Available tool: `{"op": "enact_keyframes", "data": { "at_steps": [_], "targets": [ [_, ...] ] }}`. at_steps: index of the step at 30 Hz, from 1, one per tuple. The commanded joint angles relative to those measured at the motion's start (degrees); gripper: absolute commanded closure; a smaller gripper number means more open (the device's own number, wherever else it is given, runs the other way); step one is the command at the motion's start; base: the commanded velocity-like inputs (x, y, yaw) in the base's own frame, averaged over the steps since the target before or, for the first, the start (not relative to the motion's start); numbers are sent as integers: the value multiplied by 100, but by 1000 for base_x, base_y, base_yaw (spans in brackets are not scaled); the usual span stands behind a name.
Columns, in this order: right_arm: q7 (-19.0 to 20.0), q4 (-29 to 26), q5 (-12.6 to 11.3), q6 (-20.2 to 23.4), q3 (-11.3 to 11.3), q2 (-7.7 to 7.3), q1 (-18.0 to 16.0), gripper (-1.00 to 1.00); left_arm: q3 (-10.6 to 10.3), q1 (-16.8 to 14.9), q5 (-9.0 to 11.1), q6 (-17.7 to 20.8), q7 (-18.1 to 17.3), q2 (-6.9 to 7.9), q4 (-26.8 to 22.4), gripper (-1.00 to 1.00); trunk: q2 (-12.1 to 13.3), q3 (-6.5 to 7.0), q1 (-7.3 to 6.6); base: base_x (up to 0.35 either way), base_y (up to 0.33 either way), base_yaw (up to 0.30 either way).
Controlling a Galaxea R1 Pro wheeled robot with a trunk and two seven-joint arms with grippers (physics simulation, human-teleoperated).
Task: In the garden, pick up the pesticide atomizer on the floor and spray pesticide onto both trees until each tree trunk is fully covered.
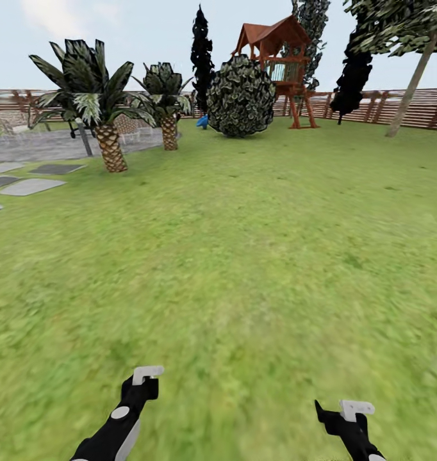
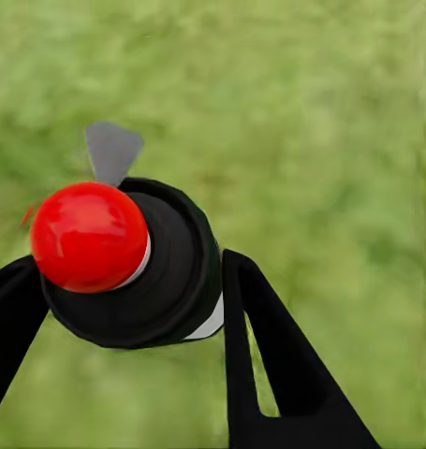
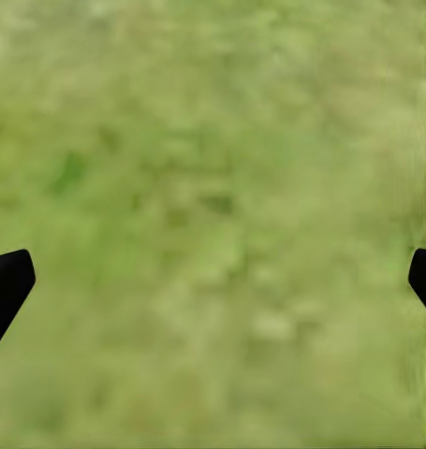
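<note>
Head view: lawn [image 1: 244, 256] across most of frame, pale-trunked tree [image 1: 411, 83] far off at upper right, likely a spray target. Right gripper [image 1: 346, 408] at lower right, spread wide, empty. Left gripper [image 1: 141, 379] at lower left, clamped around black, red-capped atomizer [image 2: 175, 271], frame centre-left in left wrist view. Pickup apparently done, transit step. Next: drive close to trunk, aim nozzle.

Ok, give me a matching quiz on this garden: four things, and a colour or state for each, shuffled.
Things:
1. playset
2. slabs
3. bush
4. right gripper

Descriptions:
A. open
B. grey, flat
C. reddish-brown, roofed
D. round, dark-leaved

Pairs: 1-C, 2-B, 3-D, 4-A
</note>
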Motion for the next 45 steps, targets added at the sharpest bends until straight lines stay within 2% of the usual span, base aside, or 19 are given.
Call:
{"op": "enact_keyframes", "data": {
  "at_steps": [1,45],
  "targets": [
    [0,2,0,0,0,0,-3,-100,0,-1,-6,0,1,0,3,100,0,0,0,101,-276,-300],
    [0,9,0,0,0,0,0,-100,5,-2,-6,-1,1,1,-2,100,0,0,0,116,-276,-300]
  ]
}}
